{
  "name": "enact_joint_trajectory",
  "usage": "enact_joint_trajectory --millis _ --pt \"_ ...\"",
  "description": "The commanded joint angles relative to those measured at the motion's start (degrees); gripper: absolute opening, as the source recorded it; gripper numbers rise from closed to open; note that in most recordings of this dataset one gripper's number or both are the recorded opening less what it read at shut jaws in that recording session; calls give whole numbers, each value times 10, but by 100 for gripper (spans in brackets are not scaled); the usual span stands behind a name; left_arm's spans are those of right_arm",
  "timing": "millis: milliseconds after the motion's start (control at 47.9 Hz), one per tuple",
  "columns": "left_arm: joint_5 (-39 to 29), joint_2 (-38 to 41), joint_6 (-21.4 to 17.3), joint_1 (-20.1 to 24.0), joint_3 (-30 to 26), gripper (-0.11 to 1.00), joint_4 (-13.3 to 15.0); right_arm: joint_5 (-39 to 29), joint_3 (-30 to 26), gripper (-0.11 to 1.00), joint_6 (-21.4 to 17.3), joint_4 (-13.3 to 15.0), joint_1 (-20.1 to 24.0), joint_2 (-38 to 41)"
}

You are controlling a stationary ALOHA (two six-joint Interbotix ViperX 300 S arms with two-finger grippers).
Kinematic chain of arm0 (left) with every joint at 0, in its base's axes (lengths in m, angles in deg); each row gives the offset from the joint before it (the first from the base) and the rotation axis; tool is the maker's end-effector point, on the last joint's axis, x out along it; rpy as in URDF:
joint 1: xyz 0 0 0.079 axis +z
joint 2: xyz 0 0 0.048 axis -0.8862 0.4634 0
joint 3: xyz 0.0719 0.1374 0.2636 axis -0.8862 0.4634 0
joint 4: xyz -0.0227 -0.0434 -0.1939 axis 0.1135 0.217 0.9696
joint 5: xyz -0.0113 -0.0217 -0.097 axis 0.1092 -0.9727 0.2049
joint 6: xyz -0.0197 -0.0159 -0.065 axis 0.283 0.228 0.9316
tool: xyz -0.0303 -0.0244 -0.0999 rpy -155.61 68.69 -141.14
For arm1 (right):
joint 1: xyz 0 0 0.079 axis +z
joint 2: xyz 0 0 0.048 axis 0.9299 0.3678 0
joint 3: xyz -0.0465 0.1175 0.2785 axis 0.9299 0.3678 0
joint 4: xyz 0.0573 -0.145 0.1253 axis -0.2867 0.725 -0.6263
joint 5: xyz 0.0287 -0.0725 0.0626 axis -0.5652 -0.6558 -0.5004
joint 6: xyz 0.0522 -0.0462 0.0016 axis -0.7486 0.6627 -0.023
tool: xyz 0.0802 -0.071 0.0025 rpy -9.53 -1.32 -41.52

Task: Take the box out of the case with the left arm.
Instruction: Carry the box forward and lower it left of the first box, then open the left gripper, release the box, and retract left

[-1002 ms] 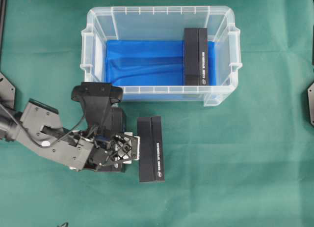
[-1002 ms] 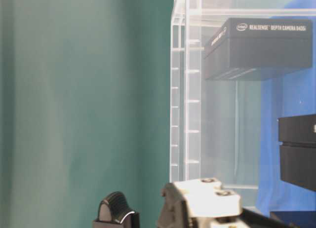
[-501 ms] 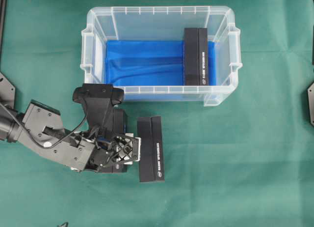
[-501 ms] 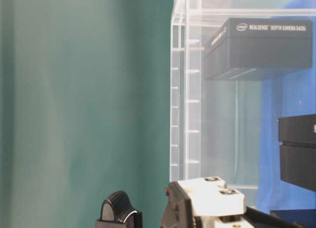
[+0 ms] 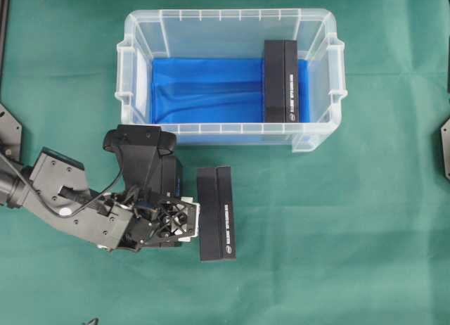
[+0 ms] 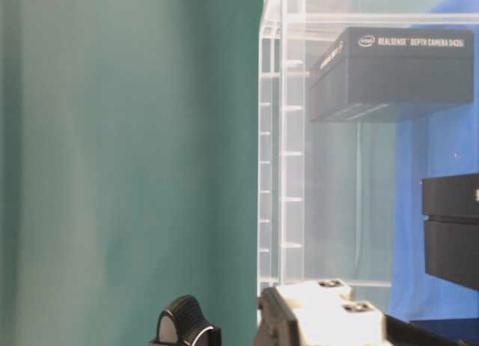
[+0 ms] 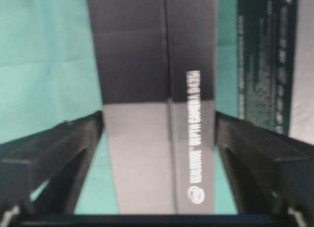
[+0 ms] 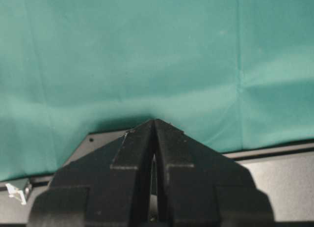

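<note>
Left gripper is seen spread wide in the wrist view, its two dark fingers standing on either side of a black box with no clear gap on either side, yet nothing is pinched. From overhead, this box is seen lying flat on the green cloth, outside the case and just in front of its near wall, long axis running toward that wall. White lettering is noted along the box's top face, blurred in the wrist view. Left arm is seen reaching in from the left edge of the overhead view, its gripper end over the box; whether it touches cannot be told. A second black box is noted inside the case, at the right end, lying across the blue lining. In the table-level view this second box is seen through the clear wall, its printed label legible. Right gripper is seen pressed together in its own wrist view, fingertips meeting above the green cloth, with nothing between them.
</note>
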Motion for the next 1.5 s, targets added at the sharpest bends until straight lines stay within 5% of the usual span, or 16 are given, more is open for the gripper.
enact_joint_trajectory --millis 0,522,877,1065,1483 --pt "0 -18 0 -2 -6 91 -2 2 -6 2 0 -2 -1 2" --pt "-12 -83 -4 -4 -26 91 -2 2 -6 2 1 1 -1 2" --pt "-167 -172 -5 -3 -82 91 -2 3 -5 2 3 2 -1 2" --pt "-175 -172 -22 -4 -92 91 -3 2 -4 2 3 2 -1 2" --pt "-184 -224 -20 -21 -23 91 -2 -1 -5 2 0 -1 0 2"
